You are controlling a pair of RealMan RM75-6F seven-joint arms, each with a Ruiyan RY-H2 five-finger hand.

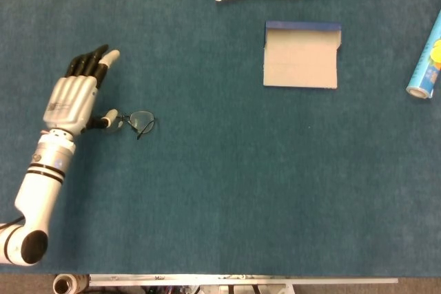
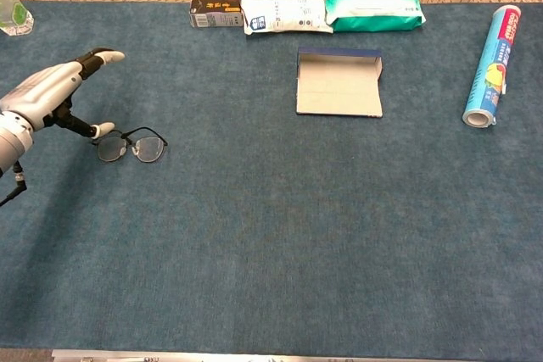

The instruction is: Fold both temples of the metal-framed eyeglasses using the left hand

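Glasses (image 1: 135,121): left hand (image 1: 76,96), fingers spread and holding nothing, thumb at the left hinge. Temple-folding under way; next, push thumb rightward.

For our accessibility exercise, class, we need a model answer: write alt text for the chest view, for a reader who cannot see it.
A white left robot hand, fingers spread, touches its thumb to the left end of thin metal-framed eyeglasses lying on a dark blue-green carpeted table. Farther back lie an open flat cardboard box, a blue-and-yellow roll and three packets along the far edge.
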